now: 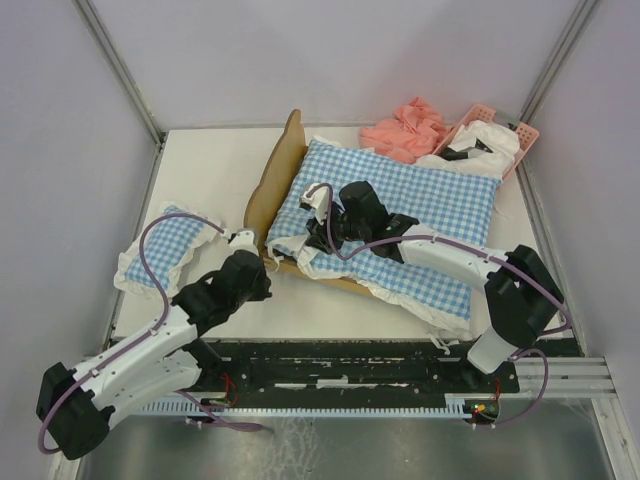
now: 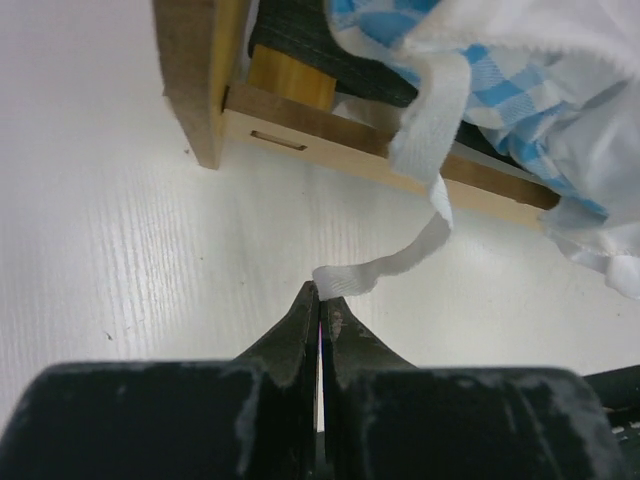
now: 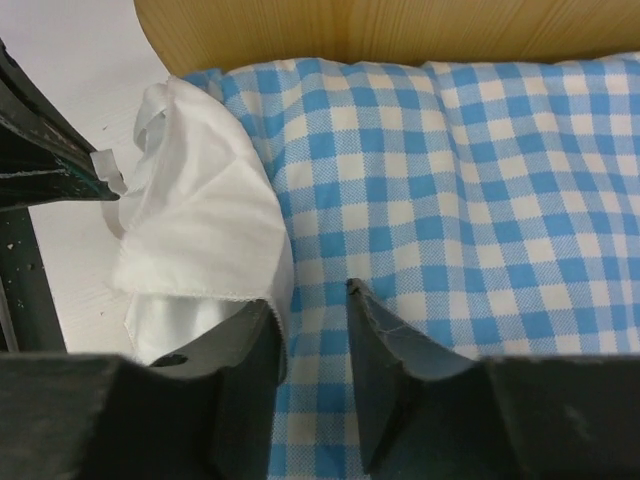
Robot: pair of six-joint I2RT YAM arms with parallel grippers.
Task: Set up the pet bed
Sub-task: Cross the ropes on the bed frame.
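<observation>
- Centre frame, the light-wood pet bed frame with wavy headboard sat on the white table, headboard upper left
- The blue-and-white checked cushion with white frill sprawled across it, overhanging lower right
- The left gripper had its jaws together, pinching the cushion's white fabric tie
- The right gripper had its jaws apart over the checks

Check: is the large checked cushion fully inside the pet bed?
Partly out: the large checked cushion overhangs the pet bed at its near rail, frill outside.
</observation>
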